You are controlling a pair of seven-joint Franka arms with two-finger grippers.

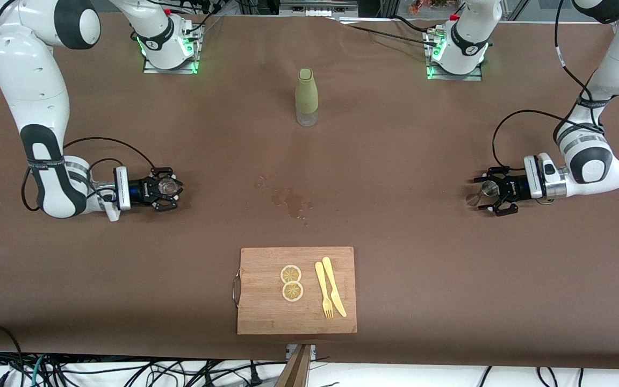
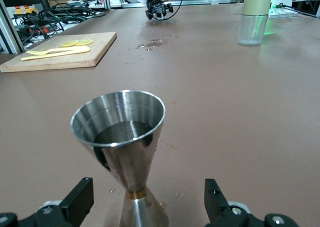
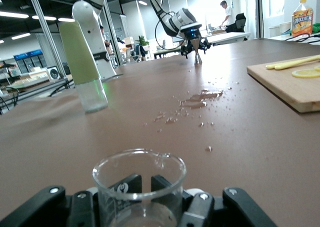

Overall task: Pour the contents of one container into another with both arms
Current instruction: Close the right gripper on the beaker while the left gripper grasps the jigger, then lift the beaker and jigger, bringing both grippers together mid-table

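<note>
Near one end edge of the tabletop, the right gripper (image 1: 167, 188) clamps a clear glass beaker (image 3: 139, 187), ready to lift. Near the other end edge, the left gripper (image 1: 489, 193) stands with jaws wide around a steel jigger (image 2: 122, 137) holding liquid, not yet gripping it.

Front view: high camera looking down across the whole desk (image 1: 395, 188) toward the arm bases along the frame's top. Each wrist view sits low, close above its own hand, looking level over the desktop. All three share the green bottle (image 1: 306, 97) and cutting board (image 1: 296, 290).
</note>
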